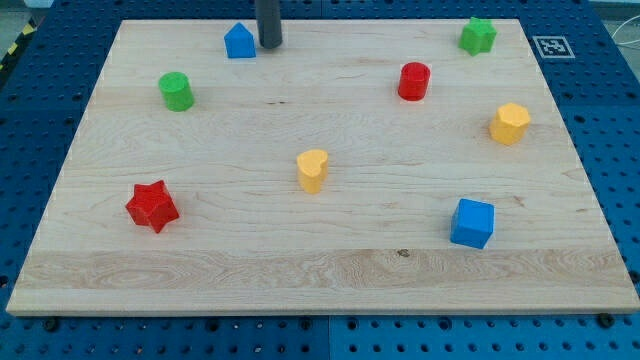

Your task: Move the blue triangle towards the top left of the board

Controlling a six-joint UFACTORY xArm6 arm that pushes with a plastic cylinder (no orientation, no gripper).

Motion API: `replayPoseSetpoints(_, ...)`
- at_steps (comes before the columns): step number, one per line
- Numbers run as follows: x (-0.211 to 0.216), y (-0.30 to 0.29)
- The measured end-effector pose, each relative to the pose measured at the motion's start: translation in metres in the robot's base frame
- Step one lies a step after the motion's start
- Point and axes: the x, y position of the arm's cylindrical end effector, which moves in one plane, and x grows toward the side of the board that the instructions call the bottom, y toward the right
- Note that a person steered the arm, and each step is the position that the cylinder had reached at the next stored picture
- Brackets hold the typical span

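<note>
The blue triangle [239, 42] sits near the top edge of the wooden counter [300, 270], left of centre. My tip [270, 46] stands just beside it on the view's right, so close that I cannot tell whether the two touch. There is no hand on this arm, only the dark rod, so nothing is held.

To the view's left of the blue triangle the wood runs bare up to the top left corner. The nearest other block is the green cylinder [177, 91], lower and further left, well apart from the triangle.

The rest are scattered and apart from one another:
- a red star [152, 206] low on the left
- a yellow heart-shaped block [313, 170] near the middle
- a red cylinder [414, 81] right of centre, towards the top
- a green star [478, 36] near the top right corner
- a yellow block [510, 123], its sides faceted, at the right edge
- a blue cube [472, 223] low on the right

A small black-and-white square marker [552, 46] is fixed at the counter's top right corner; it carries a pattern, no readable words. The counter rests on a blue pegboard [30, 110] dotted with holes.
</note>
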Motion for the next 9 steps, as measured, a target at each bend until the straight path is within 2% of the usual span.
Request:
replayPoseSetpoints(1, 0.003, -0.031)
replayPoseSetpoints(4, 0.004, -0.024)
replayPoseSetpoints(7, 0.027, -0.062)
replayPoseSetpoints(9, 0.032, -0.015)
